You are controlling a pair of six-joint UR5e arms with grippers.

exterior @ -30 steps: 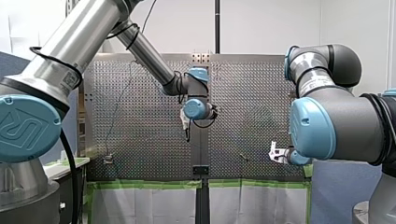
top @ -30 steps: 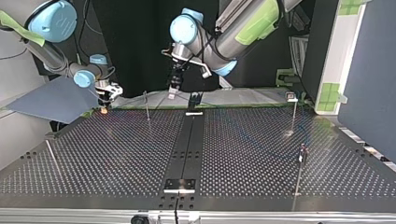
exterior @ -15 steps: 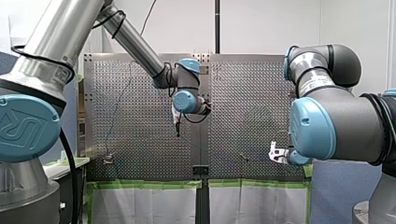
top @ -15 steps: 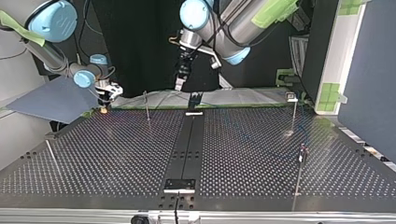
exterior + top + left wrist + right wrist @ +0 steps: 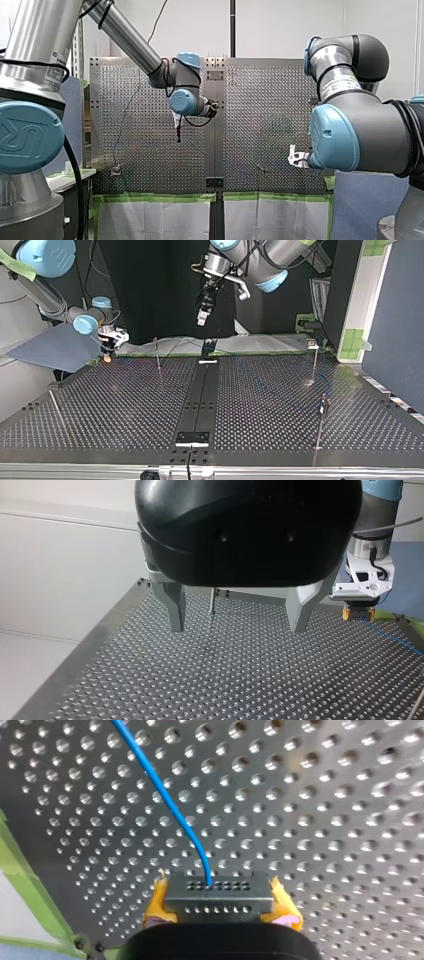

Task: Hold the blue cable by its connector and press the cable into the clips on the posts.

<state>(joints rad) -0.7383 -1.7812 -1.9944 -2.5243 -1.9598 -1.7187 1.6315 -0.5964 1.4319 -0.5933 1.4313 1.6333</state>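
Observation:
In the right wrist view my right gripper (image 5: 220, 907) is shut, its yellow pads (image 5: 159, 906) clamping a grey perforated connector (image 5: 219, 892). The blue cable (image 5: 161, 795) leaves the connector and runs away over the perforated table (image 5: 320, 820). In the top view my right gripper (image 5: 107, 356) hangs low over the table's far left corner. My left gripper (image 5: 236, 627) is open and holds nothing; a thin post (image 5: 212, 601) stands ahead of it. It hovers high above the table's far edge (image 5: 203, 317). The left wrist view also shows my right gripper (image 5: 358, 614) and the cable (image 5: 396, 639).
Thin posts (image 5: 157, 353) stand on the table: one near my right gripper, two at the top view's right (image 5: 314, 357) (image 5: 324, 405), one at its left (image 5: 55, 407). A black strip (image 5: 199, 395) runs down the table's middle. Green tape (image 5: 160, 197) lines the table's edge.
My left arm has lifted its open gripper higher and swung it toward the front view's left. My right gripper, still shut on the connector, has barely shifted.

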